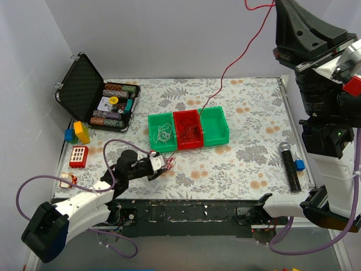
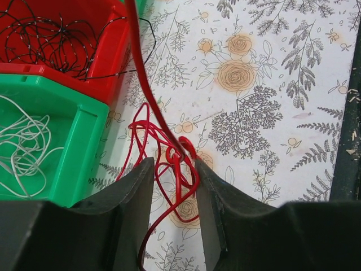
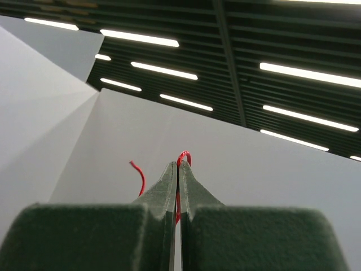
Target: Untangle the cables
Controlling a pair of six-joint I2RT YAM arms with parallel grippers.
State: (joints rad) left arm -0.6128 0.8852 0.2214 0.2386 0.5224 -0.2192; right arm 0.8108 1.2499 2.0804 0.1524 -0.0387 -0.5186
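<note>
While your right gripper (image 3: 178, 167) pinches red cable (image 2: 137, 51) high up, left gripper (image 2: 172, 169) straddles red tangle (image 2: 181, 161) on table (image 2: 271, 141), jaws apart. Step: drawing strand free. Next: close left, anchor loops, lift right.

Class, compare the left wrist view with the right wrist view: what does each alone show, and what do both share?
Left wrist only: the red bin of black wires, the green bin of pale wires. Right wrist only: ceiling lights. Shared: the red cable, looped between the fingers of the open left end effector, pinched by the shut right end effector.
</note>
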